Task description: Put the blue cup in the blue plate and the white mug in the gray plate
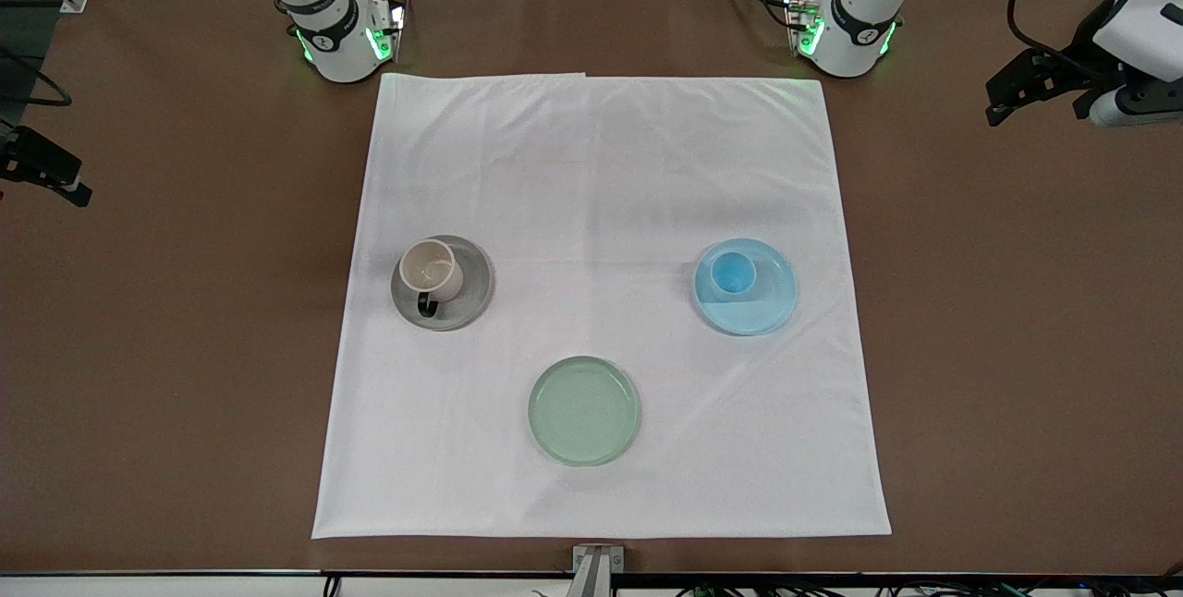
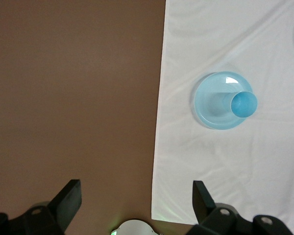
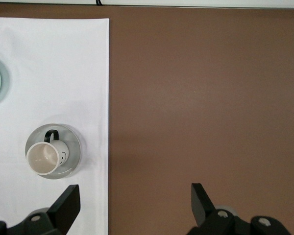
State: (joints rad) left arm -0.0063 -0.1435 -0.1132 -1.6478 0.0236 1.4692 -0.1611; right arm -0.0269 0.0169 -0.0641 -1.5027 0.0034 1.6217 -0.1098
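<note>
The blue cup (image 1: 732,274) stands upright in the blue plate (image 1: 762,310) on the white cloth, toward the left arm's end; both also show in the left wrist view, cup (image 2: 244,104) in plate (image 2: 210,105). The white mug (image 1: 432,270), its dark handle toward the front camera, stands in the gray plate (image 1: 471,292) toward the right arm's end; in the right wrist view the mug (image 3: 44,158) stands in the plate (image 3: 73,152). My left gripper (image 2: 135,188) is open and empty, high over the cloth's edge and the brown table. My right gripper (image 3: 134,191) is open and empty, high over the brown table beside the cloth.
A pale green plate (image 1: 584,409) lies empty on the cloth (image 1: 601,163), nearer to the front camera than the other two plates. The arm bases (image 1: 342,33) (image 1: 846,29) stand at the cloth's farther edge. Brown table (image 1: 1017,347) surrounds the cloth.
</note>
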